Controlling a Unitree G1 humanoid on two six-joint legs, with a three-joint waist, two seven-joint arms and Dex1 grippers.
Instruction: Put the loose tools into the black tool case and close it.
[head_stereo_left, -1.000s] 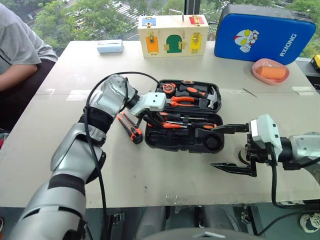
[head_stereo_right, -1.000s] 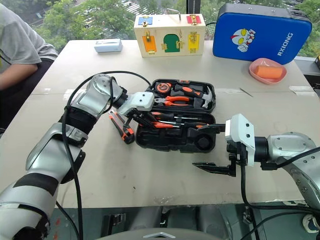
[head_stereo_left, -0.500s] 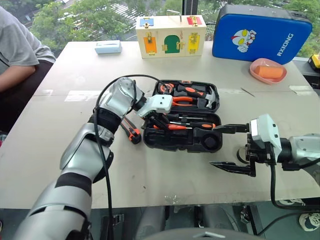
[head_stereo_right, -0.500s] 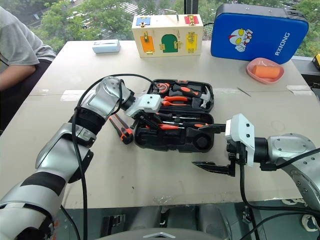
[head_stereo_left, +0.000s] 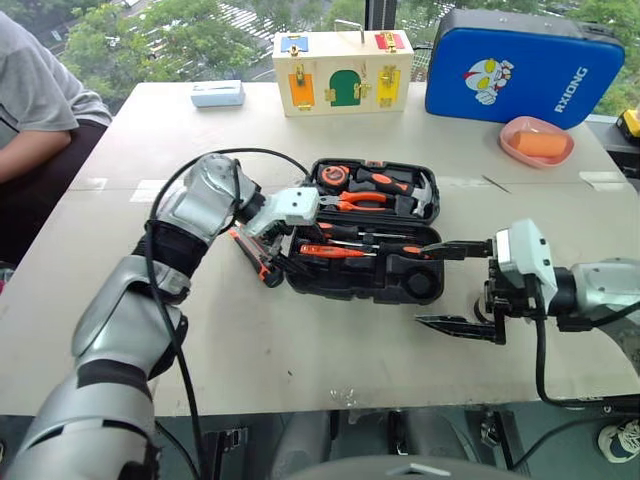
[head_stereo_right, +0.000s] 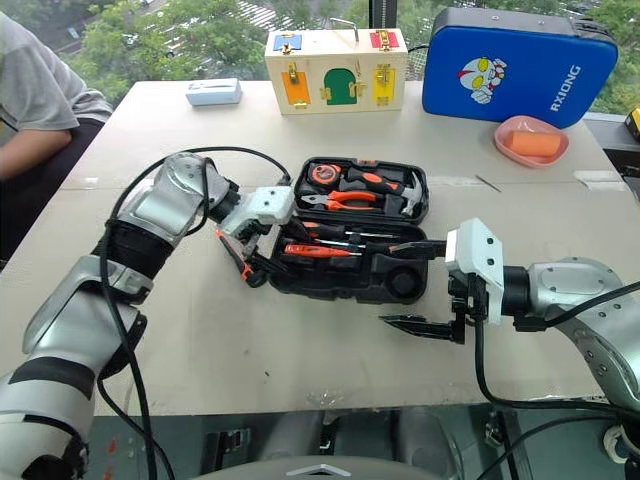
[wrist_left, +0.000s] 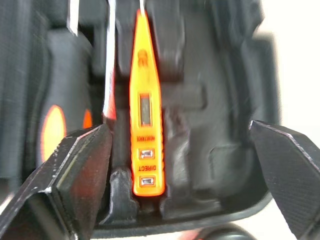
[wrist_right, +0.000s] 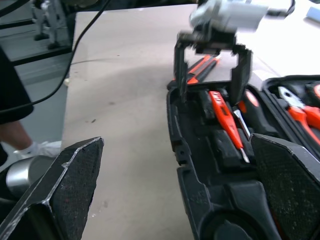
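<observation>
The black tool case lies open mid-table. A slim orange tester screwdriver rests in a recess of its near half, beside a screwdriver with a black-and-orange handle. My left gripper hovers open at the case's left end, its fingers on either side of the tester's handle end and clear of it. The utility knife lies on the table just left of the case, partly behind that gripper. At the case's right end, my right gripper stands wide open and empty.
The case's far half holds pliers, a hammer and a tape measure. At the table's back stand a wooden box with coloured doors, a blue case, a pink dish and a small pale box. A person sits far left.
My left gripper has opened, leaving the orange tester in the case, and has drawn back a little toward the case's left end. The right gripper has stayed put.
</observation>
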